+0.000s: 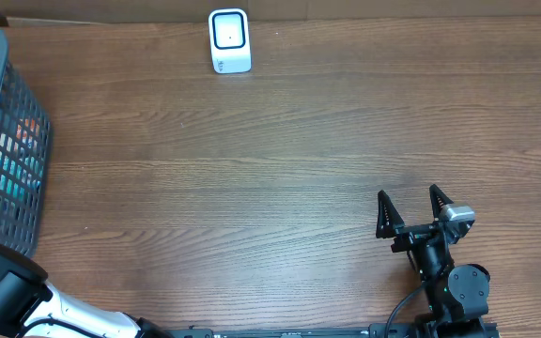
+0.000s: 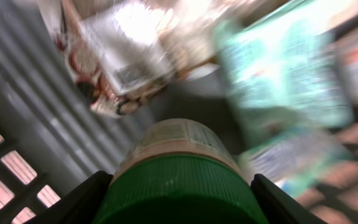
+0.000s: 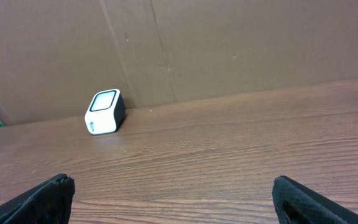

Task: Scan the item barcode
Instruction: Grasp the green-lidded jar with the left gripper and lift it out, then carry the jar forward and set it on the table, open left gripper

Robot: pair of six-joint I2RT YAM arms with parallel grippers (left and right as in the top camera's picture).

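The item is a jar with a green ribbed lid (image 2: pixel 178 180) and a pale label. It is seen end-on in the left wrist view, inside the grey basket (image 1: pixel 12 113) at the table's left edge. My left gripper (image 2: pixel 179 202) is shut on the lid, with a black finger (image 2: pixel 82 202) pressed to each side. In the overhead view that gripper's fingers and the jar are out of the picture, past its left edge. The white barcode scanner (image 1: pixel 229 40) stands at the table's far edge, also in the right wrist view as the scanner (image 3: pixel 105 112). My right gripper (image 1: pixel 411 214) rests open near the front right, holding nothing.
Other packages lie in the basket beyond the jar: a teal packet (image 2: pixel 278 68) and a shiny white wrapper (image 2: pixel 123 56). The basket's slotted wall (image 2: pixel 17 155) is close on the left. A brown cardboard wall (image 3: pixel 229 43) backs the wooden table (image 1: pixel 299 160).
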